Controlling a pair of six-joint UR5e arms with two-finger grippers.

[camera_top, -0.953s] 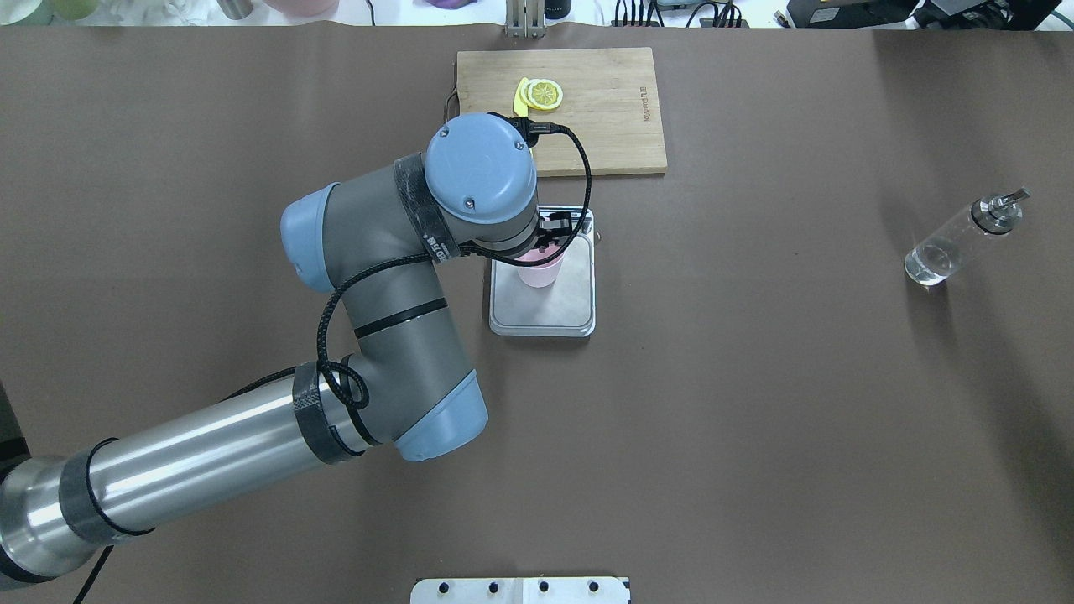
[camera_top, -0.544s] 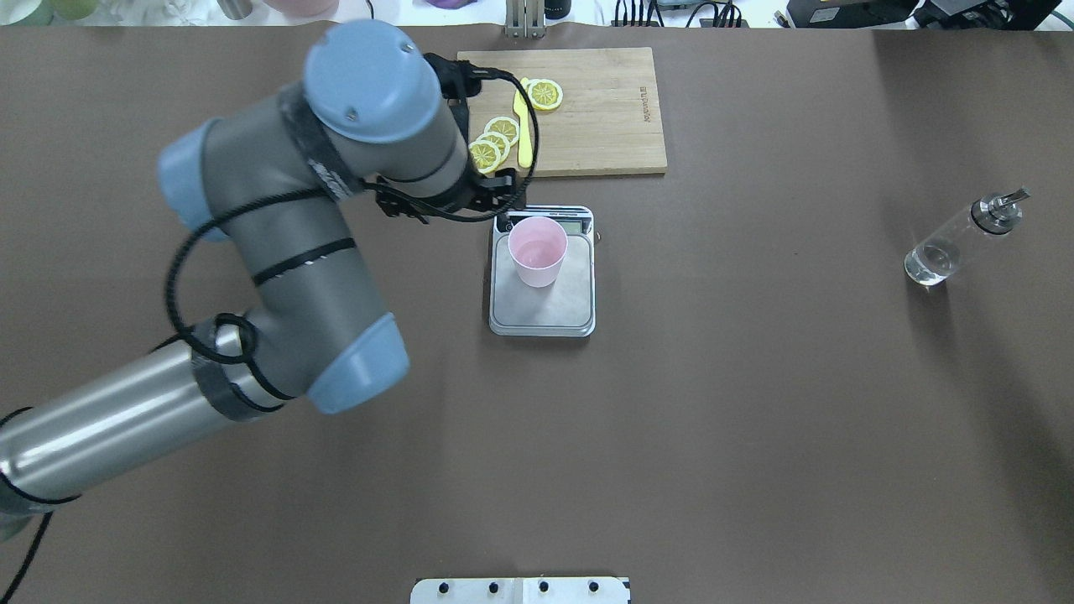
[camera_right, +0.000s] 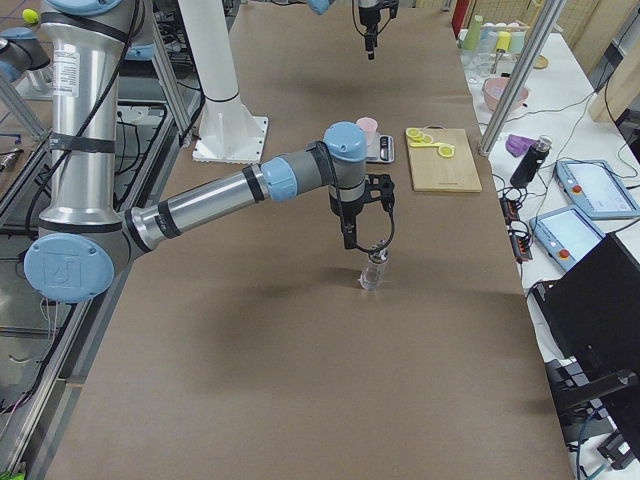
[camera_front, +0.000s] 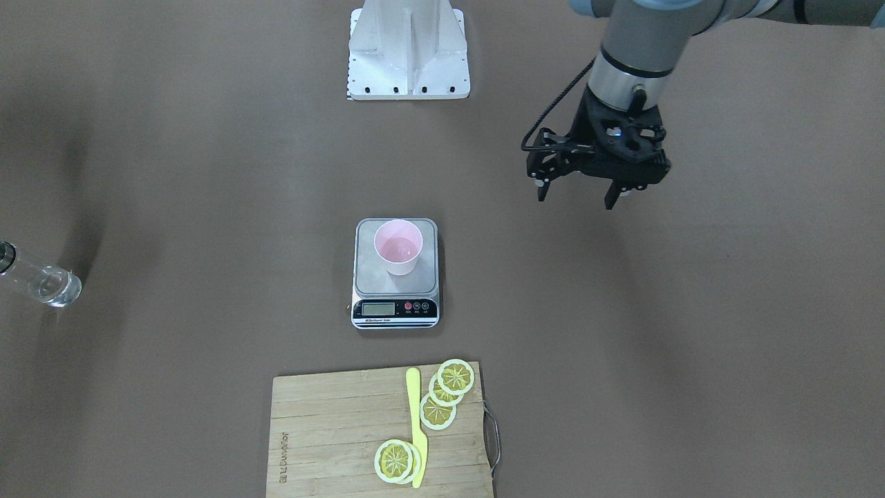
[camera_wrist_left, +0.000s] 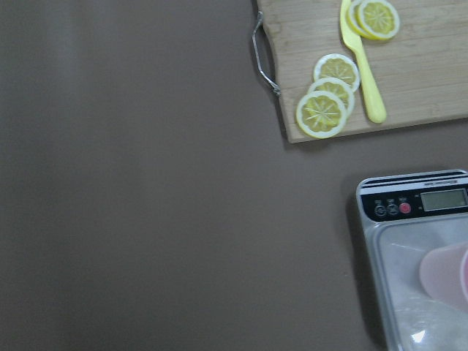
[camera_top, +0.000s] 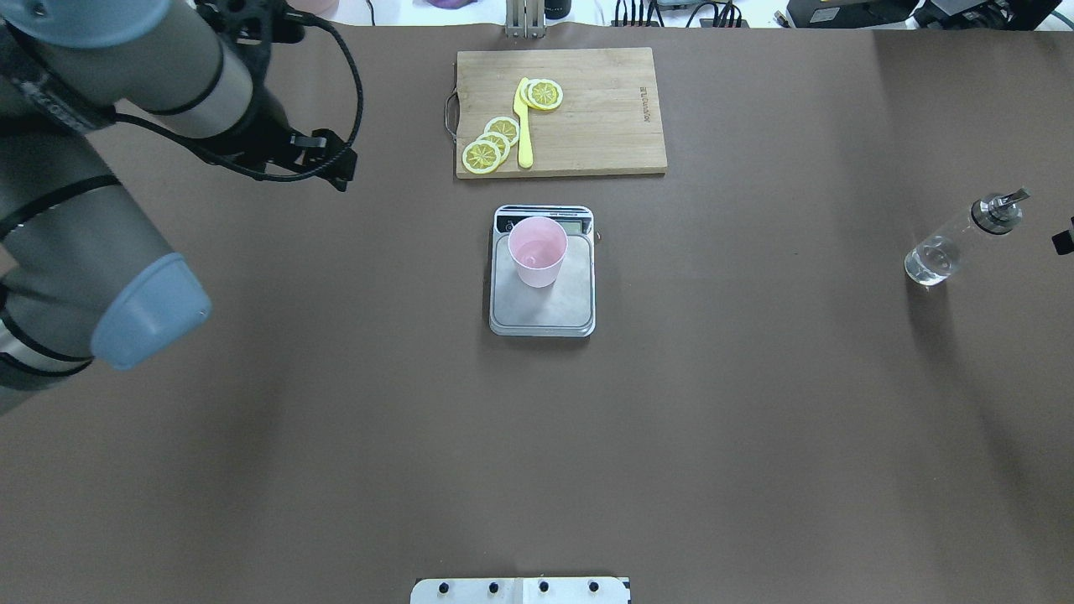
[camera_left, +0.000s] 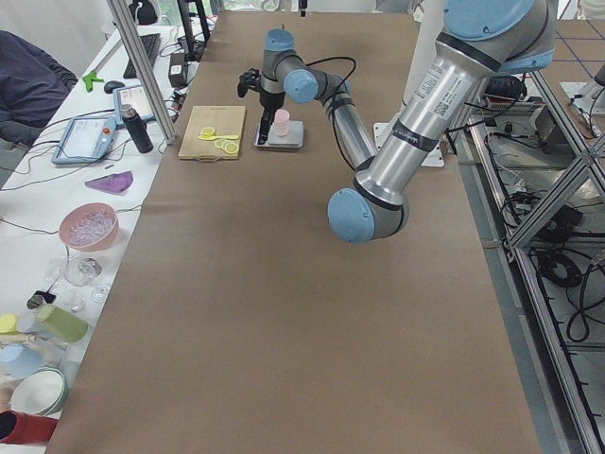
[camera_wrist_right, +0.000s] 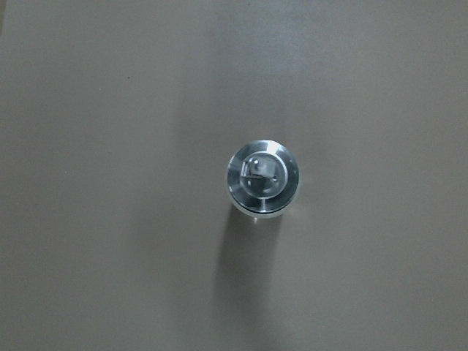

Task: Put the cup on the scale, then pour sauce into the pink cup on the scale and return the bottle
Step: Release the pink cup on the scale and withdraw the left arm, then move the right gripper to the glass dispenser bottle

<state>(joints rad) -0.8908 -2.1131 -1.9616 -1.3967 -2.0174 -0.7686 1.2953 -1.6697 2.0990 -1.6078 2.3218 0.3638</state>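
Note:
The pale pink cup (camera_top: pixel 537 250) stands upright on the grey platform of the scale (camera_top: pixel 545 312) at the table's middle; it also shows in the front view (camera_front: pixel 399 252) and at the left wrist view's right edge (camera_wrist_left: pixel 446 274). My left gripper (camera_front: pixel 598 188) is open and empty, raised well to the cup's left (camera_top: pixel 331 161). The clear bottle (camera_top: pixel 956 243) stands far right, liquid at its bottom. My right gripper (camera_right: pixel 368 240) hangs just above the bottle (camera_right: pixel 372 272); the right wrist view looks straight down on its silver spout (camera_wrist_right: pixel 262 178). It is open.
A wooden cutting board (camera_top: pixel 604 126) with lemon slices (camera_top: pixel 491 143) and a yellow knife (camera_top: pixel 524 126) lies behind the scale. The robot's white base plate (camera_top: pixel 520 590) is at the near edge. The scale's display and buttons (camera_front: pixel 395 308) face the operators' side.
My left gripper let go of the cup on the scale, rose and swung far to the left. A sliver of my right gripper has come in at the overhead view's right edge.

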